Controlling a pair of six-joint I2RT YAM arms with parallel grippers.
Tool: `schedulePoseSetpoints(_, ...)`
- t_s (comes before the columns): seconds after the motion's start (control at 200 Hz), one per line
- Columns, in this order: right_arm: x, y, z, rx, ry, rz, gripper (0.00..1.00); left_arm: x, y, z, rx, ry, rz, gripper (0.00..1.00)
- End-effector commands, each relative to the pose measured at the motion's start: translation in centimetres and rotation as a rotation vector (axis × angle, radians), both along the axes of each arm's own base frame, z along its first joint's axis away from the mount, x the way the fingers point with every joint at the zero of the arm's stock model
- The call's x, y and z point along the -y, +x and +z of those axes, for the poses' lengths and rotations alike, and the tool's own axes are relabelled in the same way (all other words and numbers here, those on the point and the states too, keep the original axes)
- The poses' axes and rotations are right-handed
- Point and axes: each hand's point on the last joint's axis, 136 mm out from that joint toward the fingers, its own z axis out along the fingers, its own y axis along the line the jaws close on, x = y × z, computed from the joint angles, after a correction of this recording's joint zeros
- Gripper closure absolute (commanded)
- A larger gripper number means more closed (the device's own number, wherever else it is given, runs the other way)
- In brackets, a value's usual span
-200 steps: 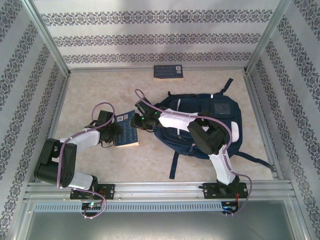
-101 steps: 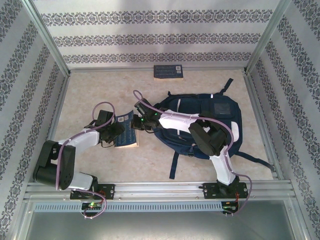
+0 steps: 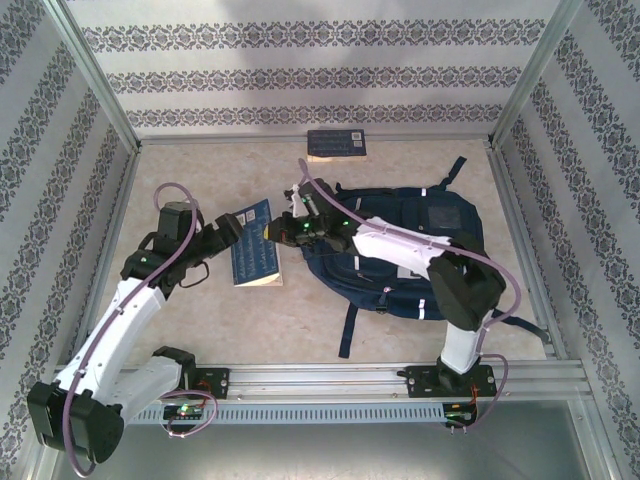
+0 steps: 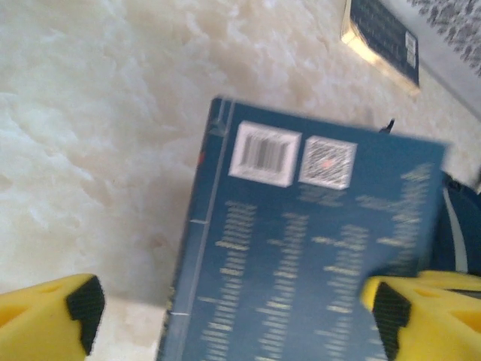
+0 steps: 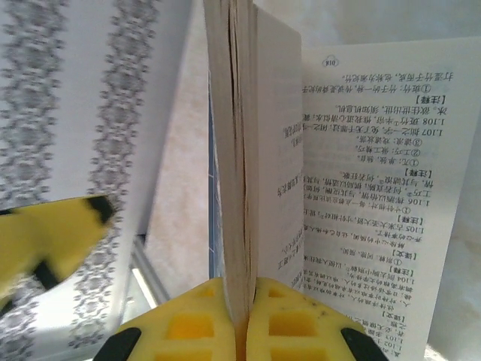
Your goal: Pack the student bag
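The student bag [image 3: 425, 250], a navy backpack, lies flat at the centre right of the table. A blue book [image 3: 255, 256] is held up off the table just left of it, back cover up with a barcode [image 4: 264, 153]. My left gripper [image 3: 232, 224] hovers over the book's far left corner, and its yellow fingers [image 4: 49, 316] stand wide apart above the cover [image 4: 301, 248], holding nothing. My right gripper [image 3: 281, 232] reaches across the bag and is shut on a sheaf of the book's pages [image 5: 239, 188]; a printed page [image 5: 376, 195] fans open beside its gripper [image 5: 242, 320].
A second blue book [image 3: 336, 143] lies at the back wall, also seen from the left wrist [image 4: 382, 39]. Patterned walls and metal frame posts [image 3: 95, 80] enclose the table. The bag's straps [image 3: 347, 330] trail toward the near edge.
My left gripper opened, let go of the book and drew up and back to the left. My right gripper closed on the book's page edge and shifted slightly toward the back.
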Motion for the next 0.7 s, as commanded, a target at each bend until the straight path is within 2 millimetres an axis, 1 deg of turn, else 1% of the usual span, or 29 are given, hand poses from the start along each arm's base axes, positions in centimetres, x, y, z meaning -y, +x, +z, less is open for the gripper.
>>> schedulePoseSetpoints(0.0,-0.1,-1.2,5.1,0.075,0.169,0.095,1.00,1.5,-1.0,-1.1,-0.055,-0.021,-0.122,0.00)
schedulePoseSetpoints(0.075,0.4,-1.9,6.3,0.084,0.200,0.125,1.00,3.4,-0.8,0.0,-0.012,-0.103,-0.202,0.00)
schedulePoseSetpoints(0.175,1.2,-2.8,7.5,0.090,0.243,0.142,1.00,4.3,-0.5,1.3,0.023,-0.141,-0.249,0.00)
schedulePoseSetpoints(0.22,1.6,-3.2,8.4,0.093,0.274,0.147,1.00,4.6,-0.4,1.9,0.036,-0.149,-0.265,0.00)
schedulePoseSetpoints(0.25,2.0,-3.2,8.7,0.089,0.293,0.142,1.00,4.9,-0.4,2.3,0.050,-0.165,-0.286,0.00)
schedulePoseSetpoints(0.335,2.9,-3.6,10.1,0.091,0.357,0.148,1.00,6.2,-0.4,3.6,0.092,-0.245,-0.340,0.01)
schedulePoseSetpoints(0.445,4.0,-4.1,11.2,0.099,0.404,0.147,1.00,8.1,-0.6,5.6,0.156,-0.392,-0.408,0.05)
schedulePoseSetpoints(0.55,4.7,-4.3,11.6,0.112,0.409,0.136,1.00,9.3,-0.7,7.5,0.232,-0.509,-0.449,0.17)
schedulePoseSetpoints(0.61,4.9,-4.3,11.6,0.113,0.408,0.129,1.00,9.5,-0.6,8.2,0.262,-0.552,-0.455,0.28)
schedulePoseSetpoints(0.694,5.0,-4.2,11.6,0.111,0.408,0.121,1.00,10.0,-0.6,9.1,0.292,-0.601,-0.475,0.48)
